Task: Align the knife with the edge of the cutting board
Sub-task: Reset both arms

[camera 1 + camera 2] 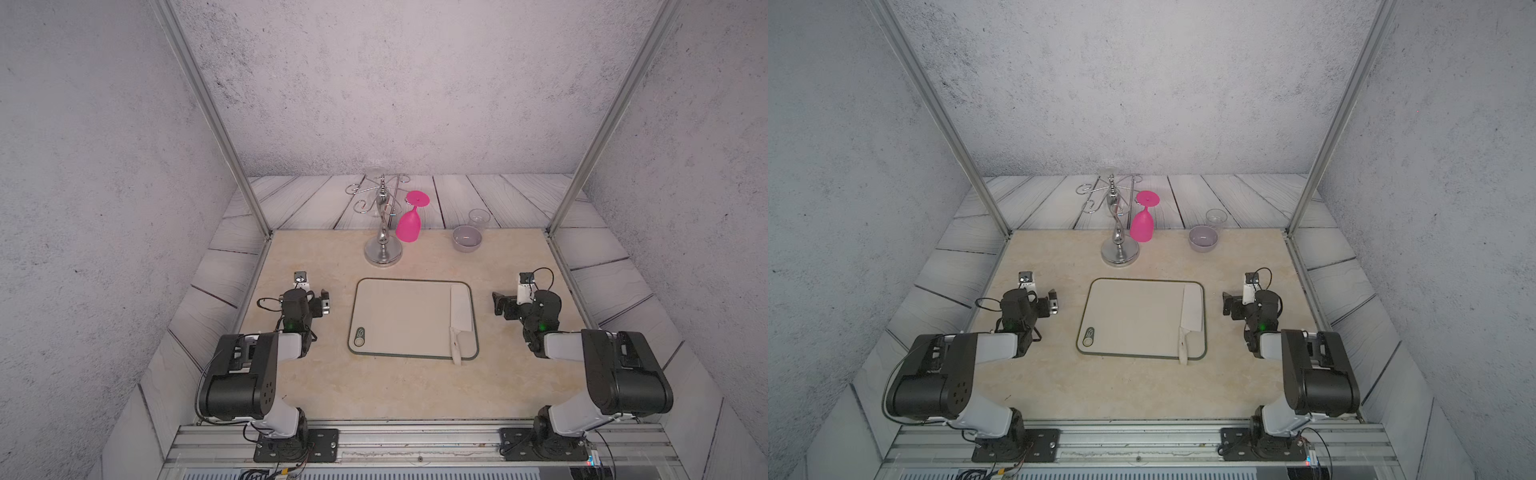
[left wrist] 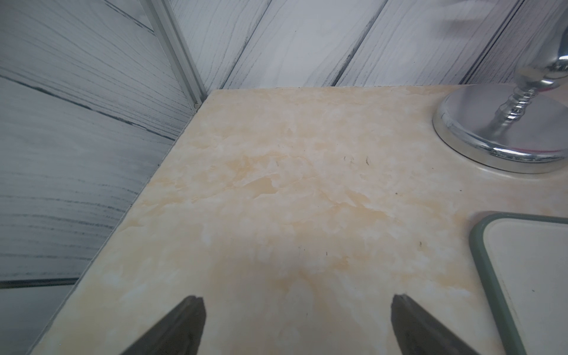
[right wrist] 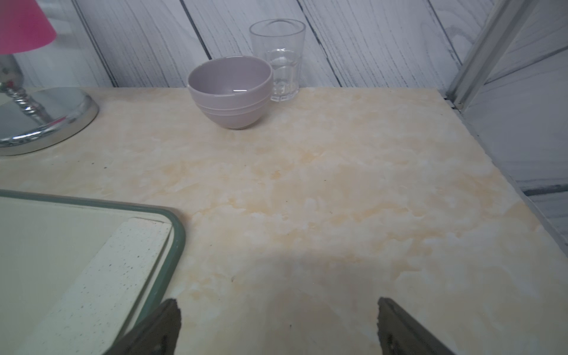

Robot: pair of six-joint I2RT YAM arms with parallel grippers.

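You had the knife (image 1: 461, 309) lying flat on the cutting board (image 1: 399, 316), its long axis running close along the board's right edge, blade toward the table's (image 1: 415, 395) far edge and handle tip poking over the board's near edge. Your right tool (image 1: 500, 305) was nearer, just beyond that right edge, jaws spread and empty. The left tool (image 1: 325, 302), also spread and empty, sat off the opposite edge.

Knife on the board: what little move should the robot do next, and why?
Probably none: the whitish cleaver knife already lies along the right edge of the beige cutting board, only its handle poking past the near rim. The left hand and right hand are open, apart from it.
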